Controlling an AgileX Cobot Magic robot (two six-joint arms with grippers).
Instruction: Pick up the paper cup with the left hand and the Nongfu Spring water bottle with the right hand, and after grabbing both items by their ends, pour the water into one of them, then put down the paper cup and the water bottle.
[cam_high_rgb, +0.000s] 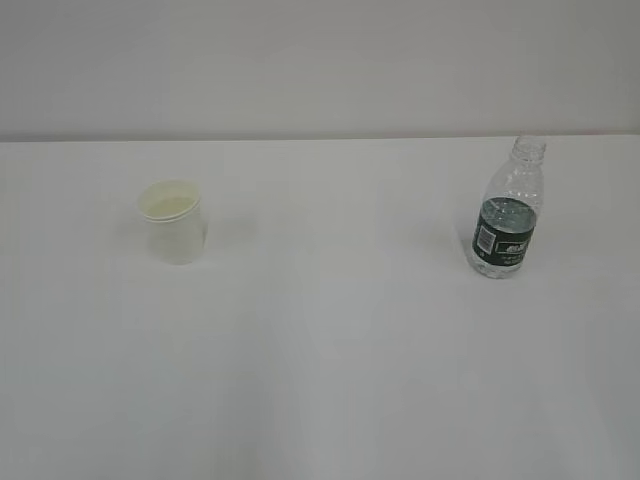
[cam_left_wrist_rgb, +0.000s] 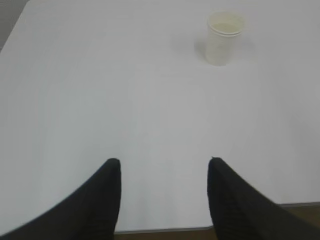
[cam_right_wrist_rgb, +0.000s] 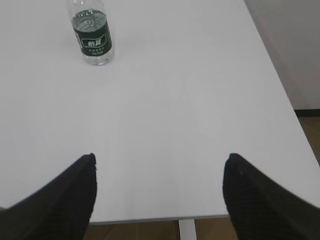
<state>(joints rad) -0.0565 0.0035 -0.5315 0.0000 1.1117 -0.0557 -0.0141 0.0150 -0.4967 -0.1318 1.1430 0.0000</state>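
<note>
Both arms hang back over the near edge of the white bench (cam_high_rgb: 320, 380), nothing grasped. The left pincer (cam_left_wrist_rgb: 164, 167) is released; the paper cup (cam_left_wrist_rgb: 225, 37) stands upright well ahead, slightly right of it. The right pincer (cam_right_wrist_rgb: 160, 162) gapes wide; the Nongfu Spring water bottle (cam_right_wrist_rgb: 92, 37) stands upright far ahead-left. Judging by this, the pick-up step is starting: each must reach forward and close on its item.

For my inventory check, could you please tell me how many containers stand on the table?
2: a small white paper cup at left, a clear ribbed plastic bottle at right.
</note>
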